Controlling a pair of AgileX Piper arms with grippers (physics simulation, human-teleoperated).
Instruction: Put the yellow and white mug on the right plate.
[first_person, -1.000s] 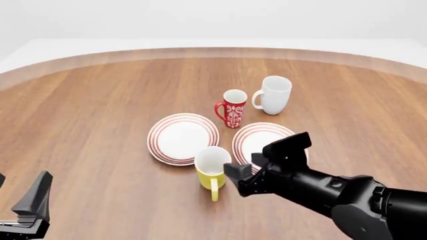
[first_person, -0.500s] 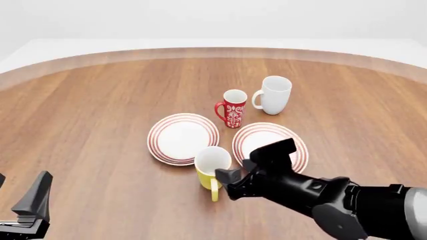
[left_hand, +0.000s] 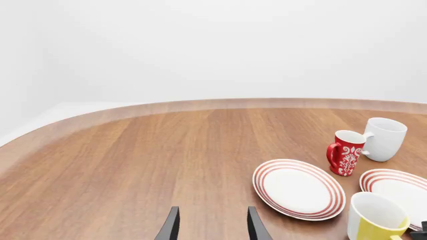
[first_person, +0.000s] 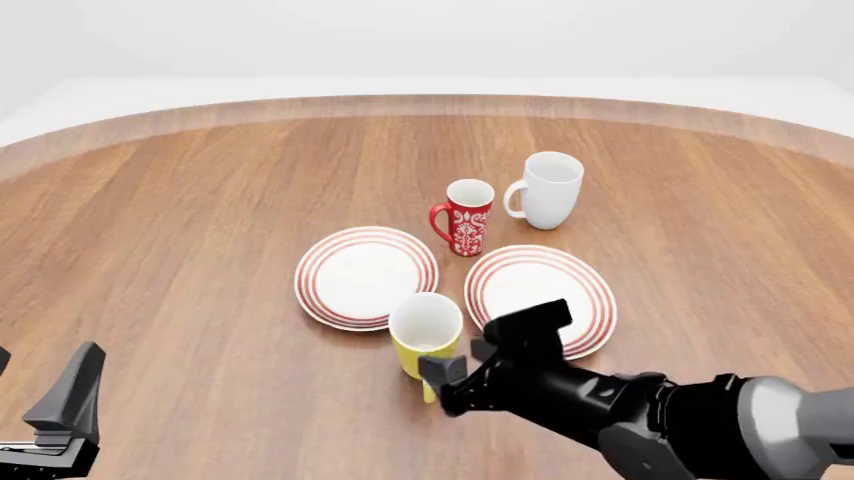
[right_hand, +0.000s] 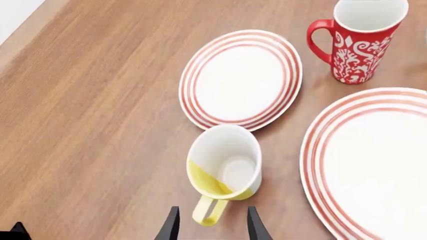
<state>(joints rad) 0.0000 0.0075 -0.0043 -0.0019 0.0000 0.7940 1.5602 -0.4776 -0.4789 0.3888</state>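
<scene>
The yellow and white mug stands upright on the table, just in front of the gap between two red-ringed plates, its handle pointing toward me. The right plate lies just right of it, with nothing on it. My right gripper is open and sits low at the mug's handle. In the right wrist view the mug is straight ahead and its handle lies between the open fingertips. My left gripper is open and empty at the near left; the mug shows at the edge of its wrist view.
The smaller red-ringed plate lies left of the mug. A red patterned mug and an all-white mug stand behind the plates. The table's curved far edge runs across the back.
My right gripper has moved left and lower, from beside the right plate to the mug's handle. The mug, the plates and the left arm have not moved.
</scene>
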